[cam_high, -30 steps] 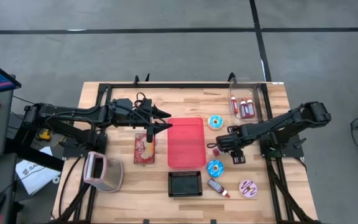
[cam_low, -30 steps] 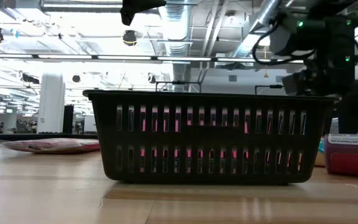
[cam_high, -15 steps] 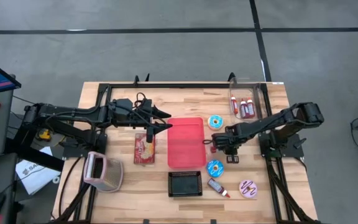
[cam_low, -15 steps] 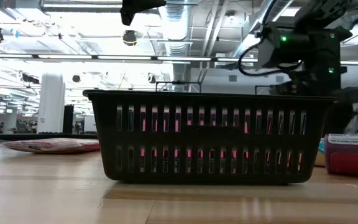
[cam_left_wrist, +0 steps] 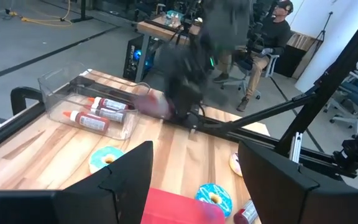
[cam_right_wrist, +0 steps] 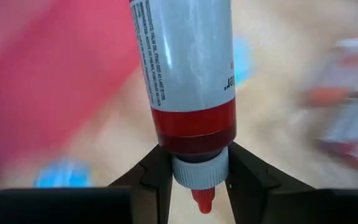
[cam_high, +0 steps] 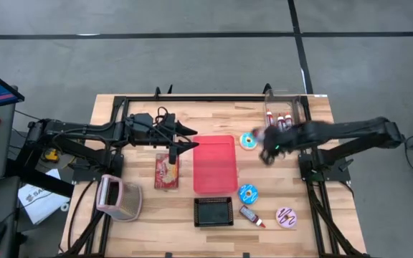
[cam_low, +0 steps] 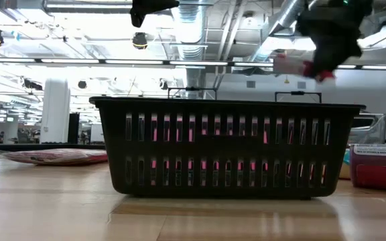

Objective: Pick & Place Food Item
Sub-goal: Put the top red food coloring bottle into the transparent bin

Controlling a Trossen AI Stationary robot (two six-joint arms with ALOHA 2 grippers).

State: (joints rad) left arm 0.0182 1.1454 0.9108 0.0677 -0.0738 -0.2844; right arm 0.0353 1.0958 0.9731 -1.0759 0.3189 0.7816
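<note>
Red-banded and white-capped, the small squeeze tube of icing [cam_right_wrist: 188,93] sits clamped at its neck between the jaws of our right gripper [cam_high: 269,149], right of centre in the high view beside the clear plastic bin [cam_high: 284,115]. We judge the pick done and the carry under way; next we must steady it over a container and let go. Our left gripper [cam_high: 189,137] waits with jaws apart at the red plastic tray's [cam_high: 214,165] upper left corner, reaching level.

A wooden bench [cam_high: 135,229] carries a red tray [cam_high: 214,164] at its middle, with a black slotted basket [cam_high: 214,211] just below it in the high view. Left of the tray lies a flat red packet [cam_high: 166,170]; a pink-rimmed container [cam_high: 119,198] sits near the left edge. A person [cam_left_wrist: 267,38] sits on a chair in the room beyond.
</note>
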